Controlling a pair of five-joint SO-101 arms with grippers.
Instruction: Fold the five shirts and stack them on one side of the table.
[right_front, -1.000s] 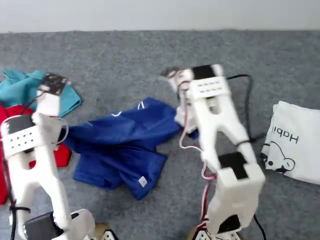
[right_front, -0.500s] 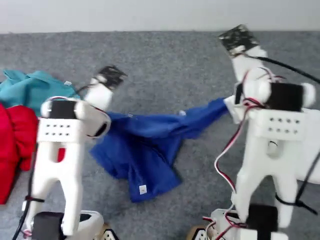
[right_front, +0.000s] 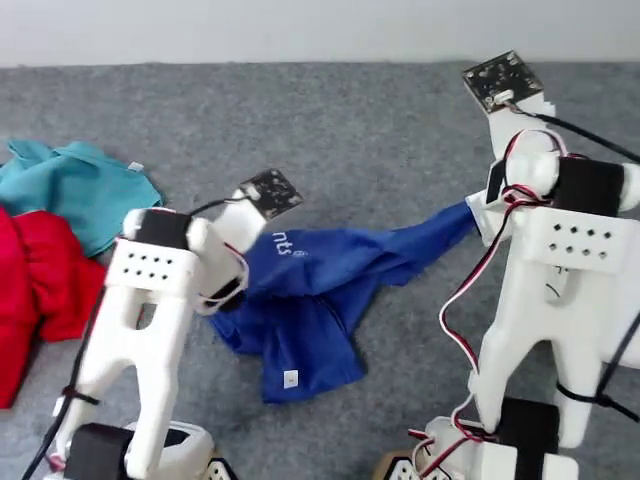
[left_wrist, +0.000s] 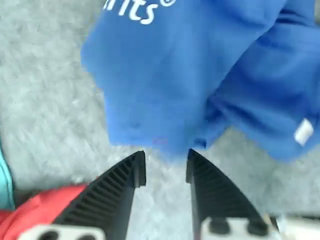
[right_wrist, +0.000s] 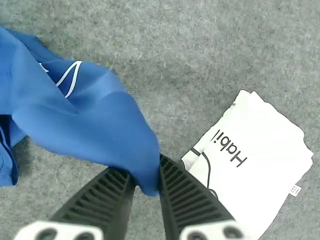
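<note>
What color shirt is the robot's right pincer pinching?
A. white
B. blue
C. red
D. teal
B: the right pincer is shut on a corner of the blue shirt, while the white shirt lies loose on the table beside it.
</note>
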